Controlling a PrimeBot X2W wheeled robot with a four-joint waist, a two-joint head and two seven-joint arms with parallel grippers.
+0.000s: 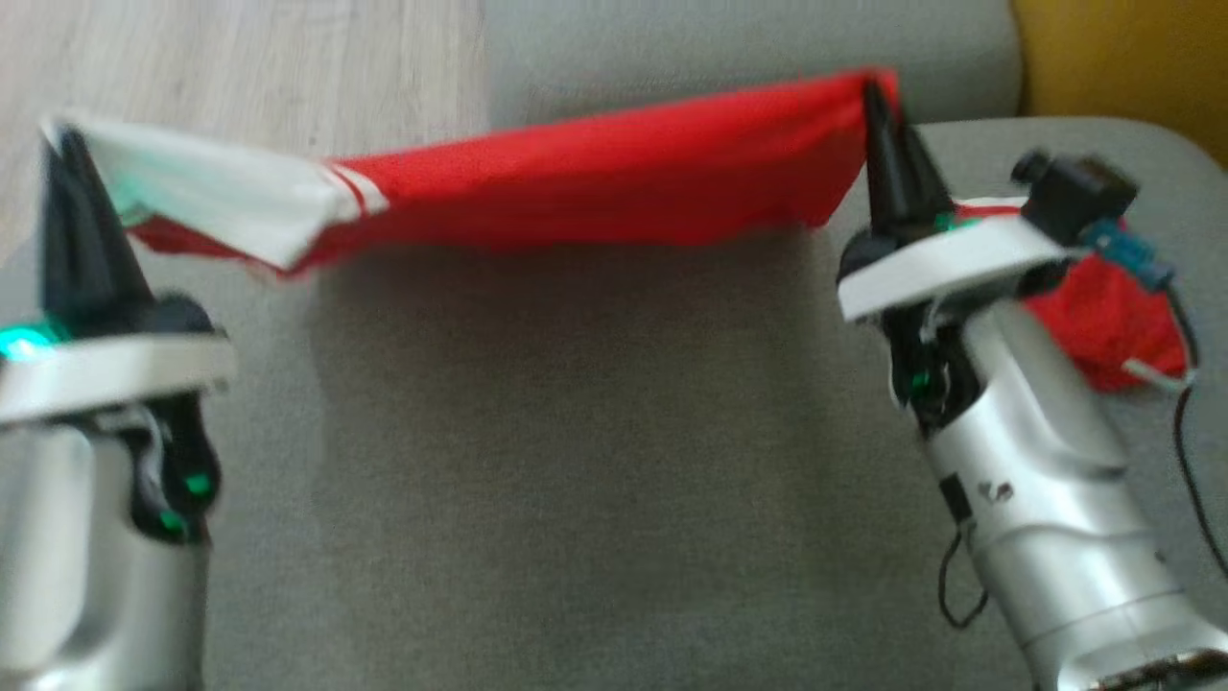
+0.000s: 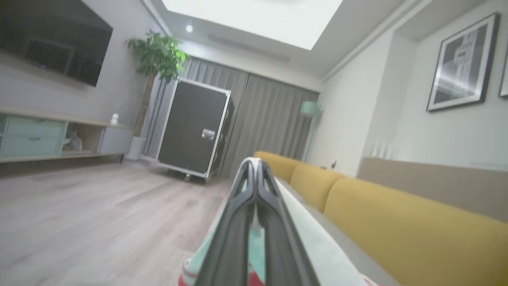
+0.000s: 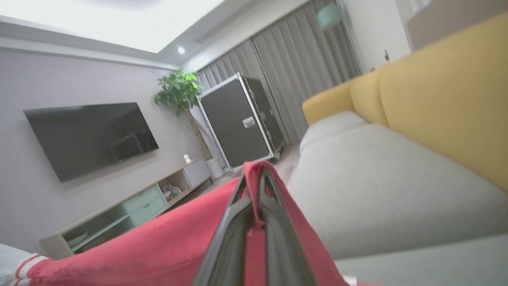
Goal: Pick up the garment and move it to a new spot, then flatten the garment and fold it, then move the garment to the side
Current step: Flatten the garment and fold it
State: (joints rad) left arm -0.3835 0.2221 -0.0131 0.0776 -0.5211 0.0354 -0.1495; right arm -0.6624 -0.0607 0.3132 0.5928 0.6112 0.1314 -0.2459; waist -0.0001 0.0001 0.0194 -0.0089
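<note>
The garment (image 1: 595, 178) is red with a white and mint end at the left; it hangs stretched between my two grippers above the grey sofa seat (image 1: 576, 461). My left gripper (image 1: 59, 144) is shut on its white end, seen as pale cloth (image 2: 313, 238) around the fingers in the left wrist view. My right gripper (image 1: 873, 91) is shut on the red end, and red cloth (image 3: 166, 242) trails leftward from the fingers in the right wrist view. More red fabric (image 1: 1103, 317) bunches behind the right wrist.
Wooden floor (image 1: 240, 67) lies beyond the seat's left edge. A yellow backrest (image 1: 1122, 58) rises at the far right. A black wheeled case (image 2: 194, 131), a plant (image 2: 158, 55) and a TV unit (image 2: 47, 139) stand across the room.
</note>
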